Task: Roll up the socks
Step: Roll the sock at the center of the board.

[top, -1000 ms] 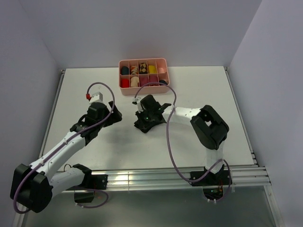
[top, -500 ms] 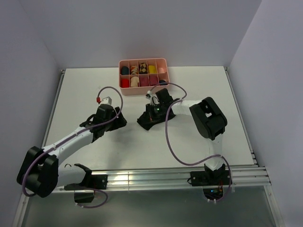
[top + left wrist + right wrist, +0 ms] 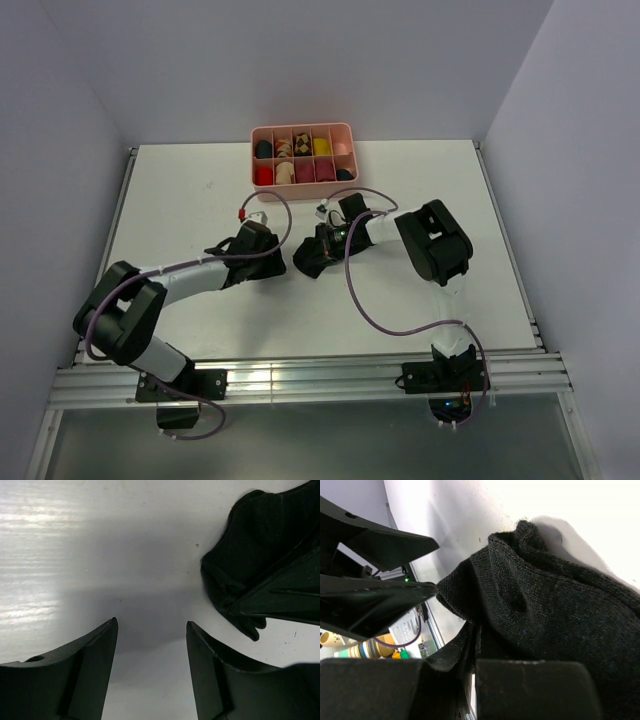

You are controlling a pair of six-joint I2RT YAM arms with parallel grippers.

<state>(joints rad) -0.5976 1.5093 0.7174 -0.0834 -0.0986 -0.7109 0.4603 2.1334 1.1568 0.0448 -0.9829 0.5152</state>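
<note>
The right pincer pinches the black sock on the tabletop; the left pincer (spread) is just beside it.

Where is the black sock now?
In the top view, the black sock lies mid-table, pinched by the right gripper, just right of the open left gripper.

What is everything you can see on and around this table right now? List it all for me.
sock: one, black, on the table between the two grippers
tray: one, pink, divided, at the middle of the table's far edge
bundles: several, one to a compartment, red, yellow, cream, pink and dark, inside the tray; too small to name
table: one, white
walls: three, pale grey, around the table
left gripper: one, black, open over bare table, just beside the sock
right gripper: one, black, shut on the sock's edge
</note>
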